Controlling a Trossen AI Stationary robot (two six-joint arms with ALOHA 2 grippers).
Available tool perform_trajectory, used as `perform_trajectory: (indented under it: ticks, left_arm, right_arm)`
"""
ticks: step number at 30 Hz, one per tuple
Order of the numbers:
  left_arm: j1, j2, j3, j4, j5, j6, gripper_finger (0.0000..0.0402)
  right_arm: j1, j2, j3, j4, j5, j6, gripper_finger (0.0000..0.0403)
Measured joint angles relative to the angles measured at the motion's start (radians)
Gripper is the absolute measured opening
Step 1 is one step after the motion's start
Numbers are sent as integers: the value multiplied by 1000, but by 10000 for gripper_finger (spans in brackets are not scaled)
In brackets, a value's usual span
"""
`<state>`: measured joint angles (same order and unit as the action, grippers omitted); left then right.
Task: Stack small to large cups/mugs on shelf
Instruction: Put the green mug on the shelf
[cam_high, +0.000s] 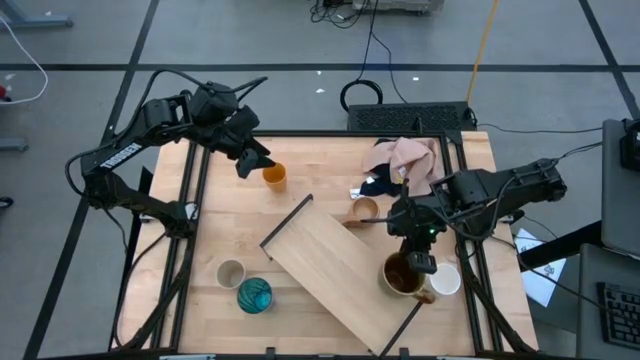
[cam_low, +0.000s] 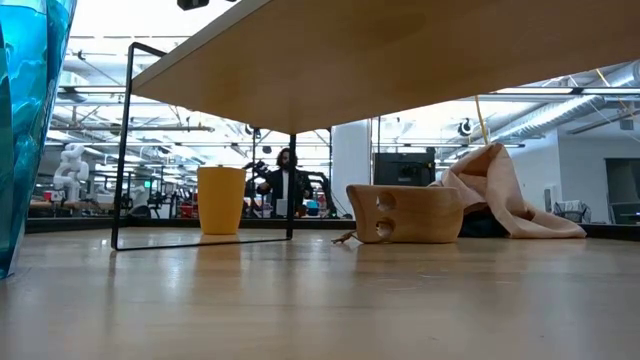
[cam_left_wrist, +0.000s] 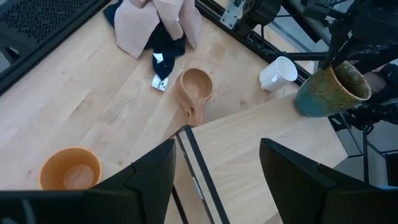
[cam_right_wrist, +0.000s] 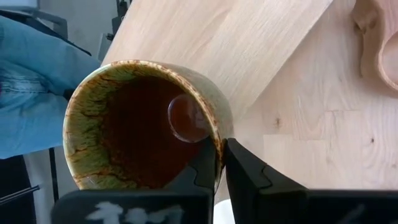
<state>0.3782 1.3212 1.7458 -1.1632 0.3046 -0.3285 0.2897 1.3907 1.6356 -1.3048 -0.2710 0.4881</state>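
The shelf (cam_high: 340, 280) lies slantwise on the table on its dark end rails (cam_low: 125, 150). My right gripper (cam_high: 421, 263) is shut on the dark brown mug (cam_high: 402, 276) at the shelf's right end, beside the white mug (cam_high: 444, 280). My left gripper (cam_high: 255, 160) hovers open just left of the upright orange cup (cam_high: 274, 177). The tan handled cup (cam_high: 364, 210) stands off the shelf's far edge. The beige-grey cup (cam_high: 231, 272) and the teal cup (cam_high: 254, 295) stand together near the shelf's left end. My right gripper (cam_right_wrist: 222, 165) grips the dark brown mug by its wall at the rim (cam_right_wrist: 217, 140), one finger inside and one outside. It comes from above, pointing down. The mug (cam_left_wrist: 333, 90) sits tilted over the shelf's end; whether its base rests there I cannot tell.
A pink cloth (cam_high: 415, 160) lies over a navy cloth (cam_high: 378, 186) at the table's far right. The table frame's dark rails (cam_high: 195, 200) run along both sides. A person in jeans (cam_right_wrist: 31, 93) stands by the table; another person (cam_low: 287, 185) is far off in the room.
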Motion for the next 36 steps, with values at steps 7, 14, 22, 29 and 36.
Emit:
perform_trajectory:
  ticks: [7, 14, 22, 29, 36]
  left_arm:
    - [0, 0, 0, 0, 0, 2, 234]
    - [0, 0, 0, 0, 0, 1, 234]
    - [0, 0, 0, 0, 1, 1, 234]
    - [0, 0, 0, 0, 2, 1, 234]
    - [0, 0, 0, 0, 5, 5, 234]
  right_arm:
    - [0, 0, 0, -1, -21, 0, 10]
    - [0, 0, 1, -1, -22, -5, 10]
    - [14, 40, 3, -15, -49, -18, 17]
    - [27, 49, 3, -6, -52, -25, 19]
    - [27, 46, 3, -8, -42, -18, 19]
